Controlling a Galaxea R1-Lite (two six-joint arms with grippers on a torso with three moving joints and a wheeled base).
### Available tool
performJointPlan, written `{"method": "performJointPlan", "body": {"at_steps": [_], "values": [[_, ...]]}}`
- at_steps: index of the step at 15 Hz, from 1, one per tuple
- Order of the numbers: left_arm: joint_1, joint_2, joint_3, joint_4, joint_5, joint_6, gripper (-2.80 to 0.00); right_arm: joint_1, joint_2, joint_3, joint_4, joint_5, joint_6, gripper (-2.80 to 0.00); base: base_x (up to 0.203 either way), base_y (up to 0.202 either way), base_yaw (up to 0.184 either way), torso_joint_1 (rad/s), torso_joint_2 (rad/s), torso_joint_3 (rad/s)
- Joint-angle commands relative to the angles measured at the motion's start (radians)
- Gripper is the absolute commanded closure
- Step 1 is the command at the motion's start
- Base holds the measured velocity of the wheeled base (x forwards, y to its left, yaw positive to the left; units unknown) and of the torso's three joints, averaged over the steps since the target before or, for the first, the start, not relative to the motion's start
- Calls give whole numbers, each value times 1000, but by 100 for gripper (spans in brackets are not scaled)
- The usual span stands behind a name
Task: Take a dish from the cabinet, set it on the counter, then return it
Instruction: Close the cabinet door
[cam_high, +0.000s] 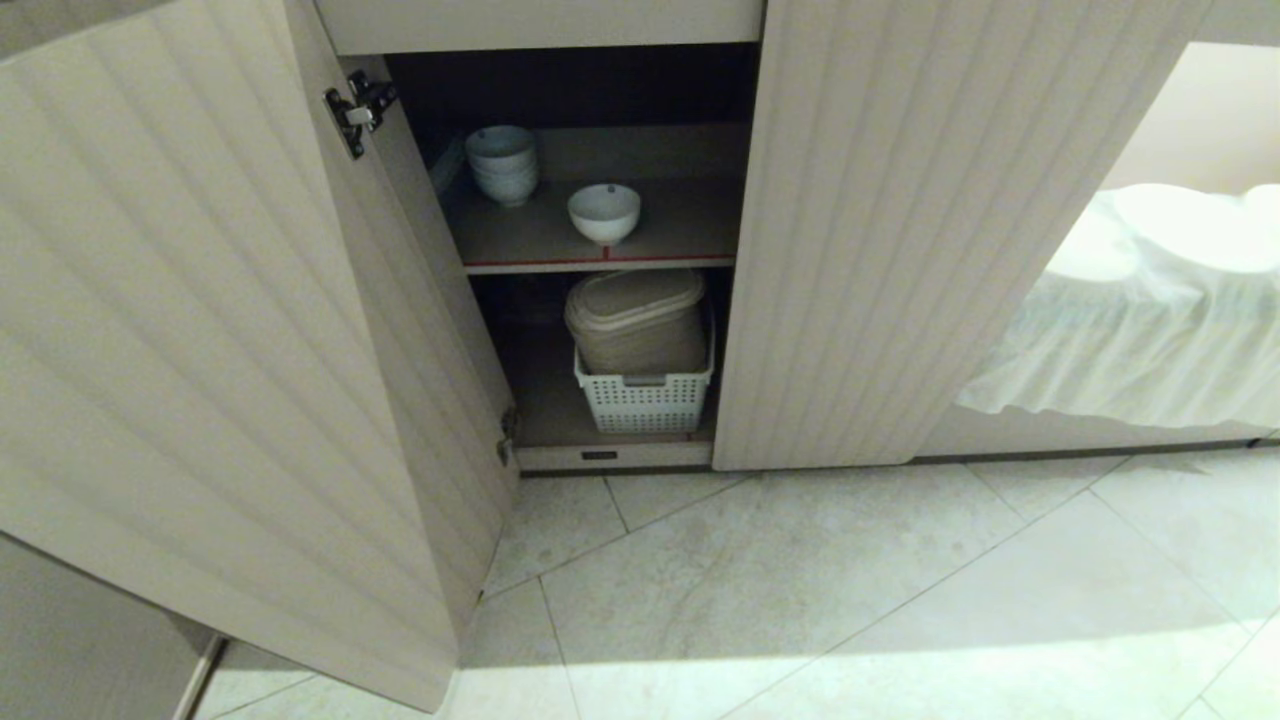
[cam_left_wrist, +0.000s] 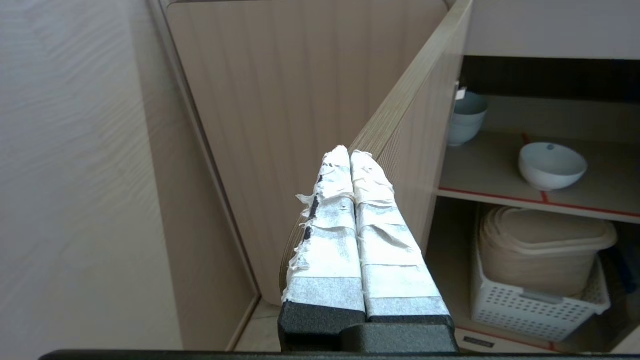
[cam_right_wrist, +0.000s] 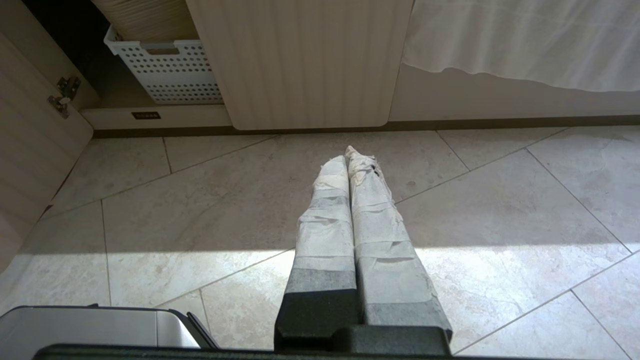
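The dish (cam_high: 604, 213) sits alone on the upper shelf (cam_high: 690, 245) of the cabinet (cam_high: 960, 230), near the front edge, beside a stack of bowls (cam_high: 502, 163). The left claw (cam_left_wrist: 350, 152) is pressed fully closed, empty, just beside the edge of the open door (cam_left_wrist: 400, 115). From here the risk, as I judge it, is clipping that door edge on the way in, or reaching the glossy bowl with the claw not yet spread. The right claw (cam_right_wrist: 346, 154) hangs closed and empty over the floor (cam_right_wrist: 475, 200).
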Motion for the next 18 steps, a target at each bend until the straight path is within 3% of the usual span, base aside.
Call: {"method": "performJointPlan", "body": {"at_steps": [1,2,6,13,16,18], "values": [[23,-26,7,111,-32,2,0,0,0,0,0,0,0,0,0,0,0,0,0,0],[23,-46,1,111,-81,8,0,1,0,0,0,0,0,0,0,0,0,0,0,0],[26,-175,-14,93,-444,160,0,0,0,0,-1,0,0,0,0,0,0,0,0,0],[64,-323,0,23,-958,173,0,1,0,0,0,0,0,0,0,0,0,4,0,-2],[117,-398,53,9,-1099,172,0,0,0,0,0,0,0,0,0,0,0,0,0,0],[156,-438,104,11,-1118,164,0,0,0,0,0,0,0,0,0,0,0,0,0,0]]}}
